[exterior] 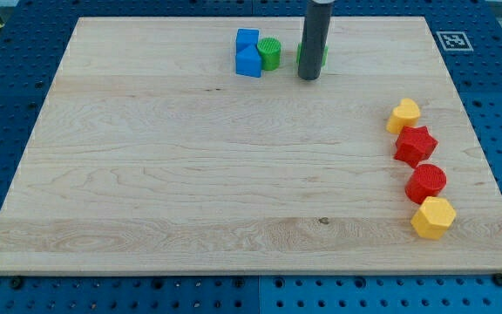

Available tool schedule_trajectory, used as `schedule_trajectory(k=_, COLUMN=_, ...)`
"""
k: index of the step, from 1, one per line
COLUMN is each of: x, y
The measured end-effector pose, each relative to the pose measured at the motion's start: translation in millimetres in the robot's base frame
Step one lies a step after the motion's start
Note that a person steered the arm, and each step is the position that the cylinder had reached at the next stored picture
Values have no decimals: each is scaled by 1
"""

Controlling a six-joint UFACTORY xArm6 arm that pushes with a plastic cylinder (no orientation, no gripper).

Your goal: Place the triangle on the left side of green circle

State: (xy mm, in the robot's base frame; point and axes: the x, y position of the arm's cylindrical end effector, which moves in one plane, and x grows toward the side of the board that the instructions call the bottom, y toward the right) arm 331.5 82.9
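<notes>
A blue triangle (pixel 248 63) lies near the view's top, touching the lower-left side of the green circle (pixel 269 54). A blue cube (pixel 247 39) sits just above the triangle, also next to the circle. My tip (pixel 309 78) rests on the board to the right of the green circle, a short gap away. A second green block (pixel 324 55) sits right behind the rod and is mostly hidden by it, so I cannot make out its shape.
Down the view's right side stand a yellow heart (pixel 403 114), a red star (pixel 416 145), a red circle (pixel 426 182) and a yellow hexagon (pixel 433 217). The wooden board (pixel 190 174) lies on a blue perforated table.
</notes>
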Motion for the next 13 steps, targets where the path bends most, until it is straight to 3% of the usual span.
schedule_trajectory(k=9, x=-9, y=-159)
schedule_trajectory(k=10, x=-9, y=-150)
schedule_trajectory(k=12, x=6, y=-58)
schedule_trajectory(k=13, x=19, y=-44)
